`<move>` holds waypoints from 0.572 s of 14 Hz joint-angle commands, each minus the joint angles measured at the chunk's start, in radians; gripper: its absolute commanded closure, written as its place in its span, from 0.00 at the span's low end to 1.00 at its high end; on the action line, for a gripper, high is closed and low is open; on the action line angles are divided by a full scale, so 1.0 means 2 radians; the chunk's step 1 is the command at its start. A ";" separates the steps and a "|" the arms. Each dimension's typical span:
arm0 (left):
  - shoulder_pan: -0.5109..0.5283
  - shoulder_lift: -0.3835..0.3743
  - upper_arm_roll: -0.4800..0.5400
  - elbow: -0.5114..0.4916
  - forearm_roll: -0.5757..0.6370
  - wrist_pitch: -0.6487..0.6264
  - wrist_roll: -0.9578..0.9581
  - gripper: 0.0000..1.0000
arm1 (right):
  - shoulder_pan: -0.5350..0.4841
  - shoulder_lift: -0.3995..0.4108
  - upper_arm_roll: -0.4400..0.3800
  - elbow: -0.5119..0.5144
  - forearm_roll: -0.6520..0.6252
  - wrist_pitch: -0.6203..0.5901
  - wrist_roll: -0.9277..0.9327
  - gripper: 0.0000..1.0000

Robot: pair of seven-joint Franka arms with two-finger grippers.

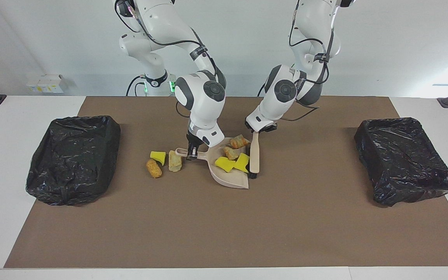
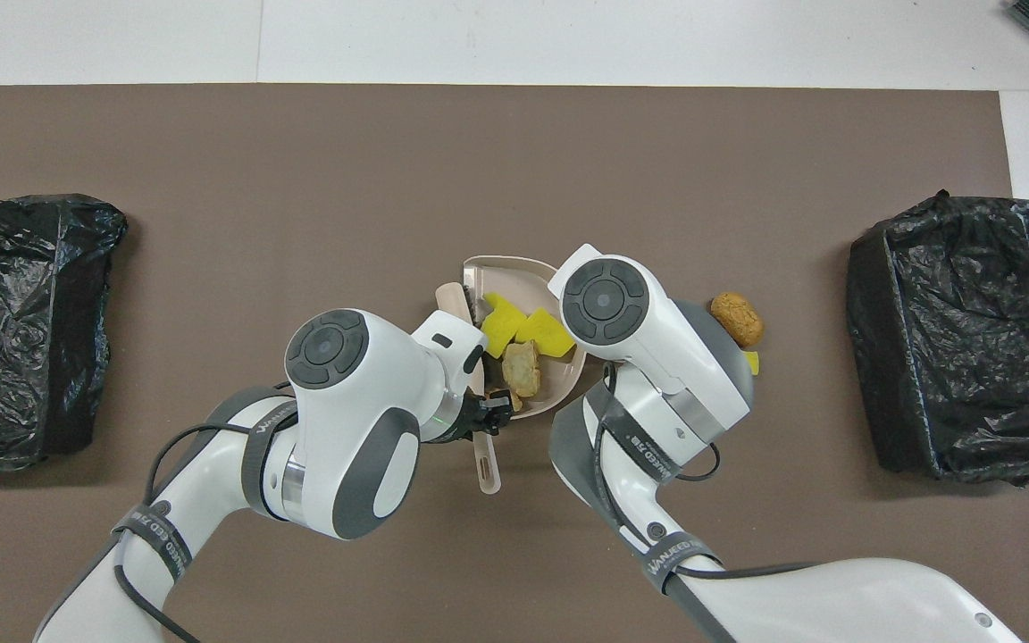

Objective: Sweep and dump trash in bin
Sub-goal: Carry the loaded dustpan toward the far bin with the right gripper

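Observation:
My right gripper [image 1: 193, 150] is shut on the handle of the beige dustpan [image 1: 230, 179], which rests on the brown mat. In the pan lie two yellow sponge pieces [image 1: 225, 164] [image 1: 243, 161] and a tan lump [image 1: 230, 153]; an orange-brown lump [image 1: 240, 140] sits at its rim. My left gripper [image 1: 256, 132] is shut on the wooden brush [image 1: 254, 155], whose bristles touch the mat at the pan's mouth. More trash lies beside the pan's handle: a yellow piece [image 1: 158, 156], a tan lump [image 1: 175, 161], an orange-brown lump [image 1: 154, 168]. From overhead the pan [image 2: 514, 268] and brush handle [image 2: 487, 464] show.
Two bins lined with black bags stand on the mat, one at the right arm's end [image 1: 74, 155] [image 2: 961, 339] and one at the left arm's end [image 1: 405, 159] [image 2: 23, 321]. The mat [image 1: 224, 225] runs on past the pan, away from the robots.

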 commanded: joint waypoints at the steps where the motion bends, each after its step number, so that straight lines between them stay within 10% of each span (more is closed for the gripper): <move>1: 0.012 -0.027 0.009 0.002 -0.010 -0.034 -0.005 1.00 | -0.008 -0.005 0.004 -0.011 0.007 0.013 0.006 1.00; 8: 0.072 -0.092 0.012 0.022 0.021 -0.161 -0.002 1.00 | -0.014 -0.016 0.004 -0.008 0.008 0.005 -0.001 1.00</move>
